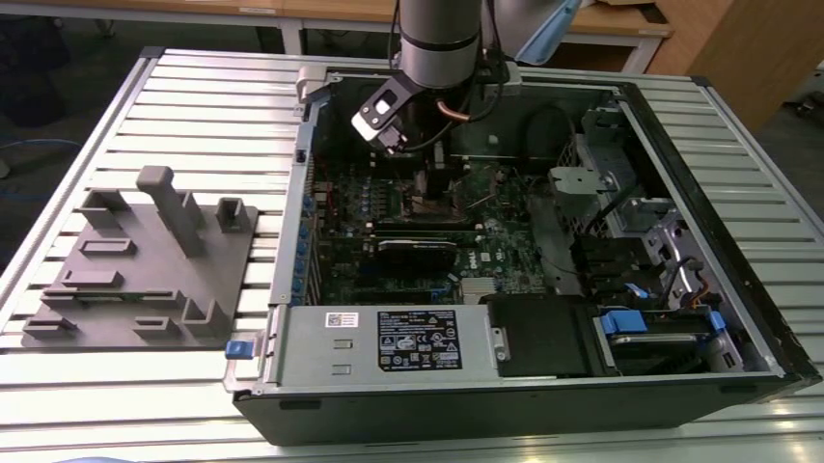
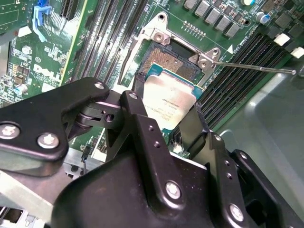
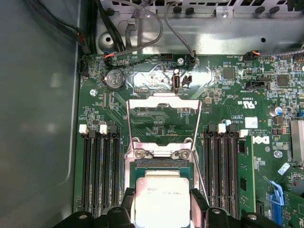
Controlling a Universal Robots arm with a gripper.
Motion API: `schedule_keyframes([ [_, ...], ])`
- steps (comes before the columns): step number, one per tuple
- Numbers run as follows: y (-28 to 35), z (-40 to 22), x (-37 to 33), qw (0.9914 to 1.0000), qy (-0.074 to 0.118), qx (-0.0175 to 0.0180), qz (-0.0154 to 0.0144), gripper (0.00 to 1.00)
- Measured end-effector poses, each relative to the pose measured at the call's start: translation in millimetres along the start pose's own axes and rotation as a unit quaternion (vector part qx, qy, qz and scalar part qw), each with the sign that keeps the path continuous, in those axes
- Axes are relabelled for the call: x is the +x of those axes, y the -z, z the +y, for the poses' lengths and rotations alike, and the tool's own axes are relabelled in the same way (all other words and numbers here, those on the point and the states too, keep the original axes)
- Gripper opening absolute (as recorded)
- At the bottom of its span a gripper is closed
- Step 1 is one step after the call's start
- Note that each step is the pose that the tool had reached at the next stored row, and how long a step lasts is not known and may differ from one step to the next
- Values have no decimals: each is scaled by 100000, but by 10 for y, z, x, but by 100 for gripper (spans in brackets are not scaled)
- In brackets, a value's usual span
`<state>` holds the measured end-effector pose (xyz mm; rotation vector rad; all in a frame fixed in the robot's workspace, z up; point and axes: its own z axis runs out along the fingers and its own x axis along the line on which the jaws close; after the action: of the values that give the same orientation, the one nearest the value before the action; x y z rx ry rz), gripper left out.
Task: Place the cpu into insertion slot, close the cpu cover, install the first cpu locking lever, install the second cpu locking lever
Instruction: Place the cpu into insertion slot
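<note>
Looking into the open computer case (image 1: pixel 299 289) on the slatted table (image 1: pixel 206 106), I saw the arm (image 1: pixel 438 39) reaching down over the far part of the motherboard (image 1: pixel 503 251). In both wrist views the gripper (image 2: pixel 167 116) (image 3: pixel 161 209) was clamped narrow on the cpu (image 2: pixel 168 102) (image 3: pixel 161 199), one black finger (image 2: pixel 137 111) on each of two opposite edges. The chip hung over the insertion slot (image 2: pixel 166 61) (image 3: pixel 161 164), covering the part nearer the gripper, with a strip of gold contacts bare on the far side. It looked not seated to me; I couldn't tell whether it touched the socket. The cpu cover (image 3: pixel 164 101) stood swung up and open beyond the slot. One locking lever (image 2: pixel 256 68) stuck out free as a thin rod, not latched; the second lever I couldn't make out for sure. So as I judged it, step one was underway, and the cover closing and both levers were left to do. A grey fixture block (image 1: pixel 142 260) sat on the table at the exterior view's left, well apart from the case.
</note>
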<state>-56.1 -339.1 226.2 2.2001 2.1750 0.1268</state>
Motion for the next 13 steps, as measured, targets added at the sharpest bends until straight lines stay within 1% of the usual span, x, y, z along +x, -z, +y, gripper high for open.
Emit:
schedule_keyframes([
  [4, -3, 0, 0, 100000, -1, -9, 14, 54],
  [9, -47, -6, -1, 100000, -1, -9, 16, 54],
  [13, -60, -7, -2, 100000, 1, 1, 3, 54],
])
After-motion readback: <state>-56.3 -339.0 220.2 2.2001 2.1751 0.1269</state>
